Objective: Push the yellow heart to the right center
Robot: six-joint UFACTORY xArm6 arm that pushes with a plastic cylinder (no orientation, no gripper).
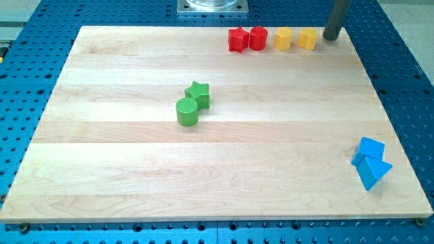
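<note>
Up top, my tip (331,37) just right of the yellow heart (308,38), holding nothing, yellow block (283,38) and two red blocks (247,38) alongside, green pair (192,104) mid-board (271,156), blue pair (370,163) lower right

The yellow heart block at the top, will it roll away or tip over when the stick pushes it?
Probably neither. The yellow heart looks squat and flat-bottomed, so it should slide on the smooth wooden board. It may nudge the yellow block beside it. My tip sits just right of it.
</note>
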